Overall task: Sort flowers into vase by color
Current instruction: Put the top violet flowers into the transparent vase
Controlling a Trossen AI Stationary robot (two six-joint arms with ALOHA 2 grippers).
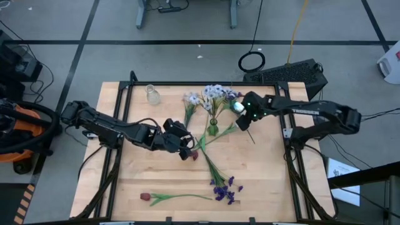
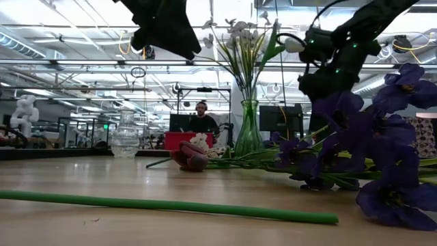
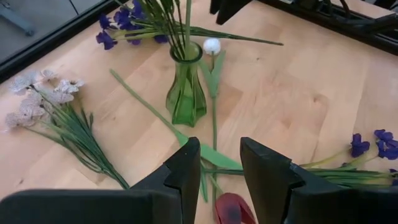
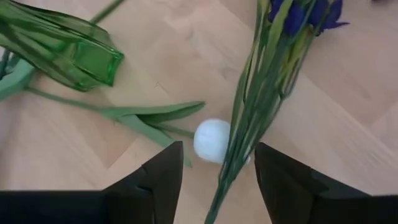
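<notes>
left gripper (image 1: pixel 185 149) mid-table, fingers (image 3: pixel 186 174) apart; right gripper (image 1: pixel 245 114) low, fingers (image 4: pixel 163 171) half open.

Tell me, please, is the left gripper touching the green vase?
Apart. The left wrist view shows the left gripper short of the green vase, with bare table and stems between.

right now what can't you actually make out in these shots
- Clear vase: too small in the high view to tell if it holds anything.
- Red tulip under the left gripper: cut off by the left wrist view's edge.
- Green vase: its mouth is cut off in the right wrist view.
- Purple stems between the right gripper fingers: touching or not, unclear.
</notes>
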